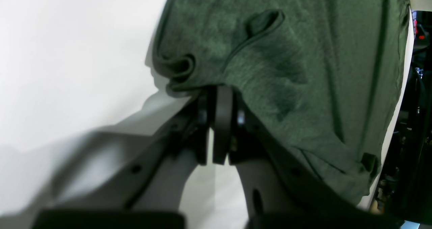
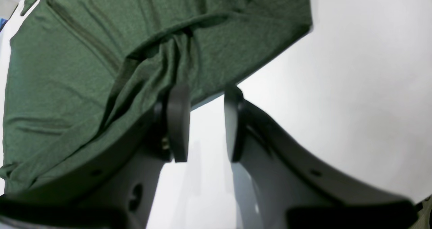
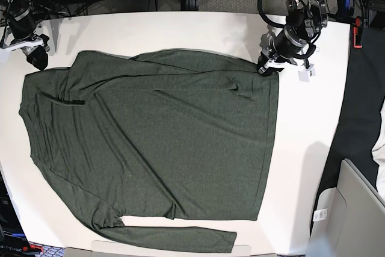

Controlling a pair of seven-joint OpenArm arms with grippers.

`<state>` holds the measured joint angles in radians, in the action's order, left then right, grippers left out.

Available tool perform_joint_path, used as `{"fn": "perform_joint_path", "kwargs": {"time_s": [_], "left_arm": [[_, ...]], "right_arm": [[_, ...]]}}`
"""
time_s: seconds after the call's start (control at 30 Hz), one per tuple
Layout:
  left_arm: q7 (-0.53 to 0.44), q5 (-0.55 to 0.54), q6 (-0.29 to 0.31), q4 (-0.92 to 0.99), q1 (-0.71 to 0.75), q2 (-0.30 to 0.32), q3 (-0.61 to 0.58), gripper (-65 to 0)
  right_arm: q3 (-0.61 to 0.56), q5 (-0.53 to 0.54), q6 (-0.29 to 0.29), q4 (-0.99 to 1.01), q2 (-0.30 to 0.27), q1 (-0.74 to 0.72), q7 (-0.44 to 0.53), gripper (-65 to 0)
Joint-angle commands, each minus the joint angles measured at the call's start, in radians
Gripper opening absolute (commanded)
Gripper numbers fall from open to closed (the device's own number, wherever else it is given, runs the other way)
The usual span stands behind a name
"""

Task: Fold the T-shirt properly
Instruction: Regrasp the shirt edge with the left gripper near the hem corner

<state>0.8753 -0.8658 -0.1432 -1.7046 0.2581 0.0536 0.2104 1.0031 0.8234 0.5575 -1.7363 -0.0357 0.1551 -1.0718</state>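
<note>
Worktop (image 3: 301,148), white and matte, carries everything; the T-shirt (image 3: 156,148) covers most of it in the base view, lying flat from the left edge to right of centre. One long sleeve runs along the bottom of the frame, the other lies folded across the upper left of the body.

Judged from this layout, the fold is only starting: the corners are being taken, and no fold of the body is made yet. The next move likely calls for the right end effector to close on its corner too, then for both to lift evenly and carry the edge across without dragging the thin cloth into wrinkles.

Fabric is a dark heathered olive knit, soft and thin, with hemmed edges and shallow creases; a small raised tuck shows near the upper right corner.

Left end effector (image 1: 219,97), at the upper right of the base view, is clamped on the shirt's curled hem corner. Right end effector (image 2: 202,97), at the upper left of the base view, stands part open at the shirt's edge, holding nothing.
</note>
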Motion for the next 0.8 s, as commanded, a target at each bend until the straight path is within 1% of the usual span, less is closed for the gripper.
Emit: {"fn": "perform_joint_path", "kwargs": {"time_s": [0.0,0.07,0.27,0.43,0.63,0.7,0.77], "left_arm": [[0.032,0.026,-0.020,-0.027,0.013,0.005,0.002,-65.0],[0.032,0.026,-0.020,-0.074,0.019,0.007,0.002,-65.0],[0.032,0.026,-0.020,-0.190,0.102,0.009,0.004,-65.0],[0.032,0.026,-0.020,-0.208,0.132,0.009,0.007,-65.0],[0.032,0.026,-0.020,-0.208,0.134,0.009,0.048,-65.0],[0.032,0.026,-0.020,-0.208,0.134,0.016,0.048,-65.0],[0.032,0.026,-0.020,-0.208,0.134,0.022,0.047,-65.0]], "right_arm": [[0.004,0.026,0.006,-0.017,-0.016,-0.004,0.021,-46.4],[0.004,0.026,0.006,-0.017,-0.016,-0.004,0.021,-46.4],[0.003,0.017,0.005,-0.009,-0.013,-0.010,0.021,-46.4],[0.003,-0.006,0.005,0.042,-0.017,-0.022,0.021,-46.3],[0.003,-0.009,0.003,0.134,-0.020,-0.055,0.021,-46.2],[0.003,-0.009,0.003,0.161,-0.020,-0.067,0.021,-43.7],[0.003,-0.009,0.002,0.187,-0.020,-0.070,0.021,-38.0]]}}
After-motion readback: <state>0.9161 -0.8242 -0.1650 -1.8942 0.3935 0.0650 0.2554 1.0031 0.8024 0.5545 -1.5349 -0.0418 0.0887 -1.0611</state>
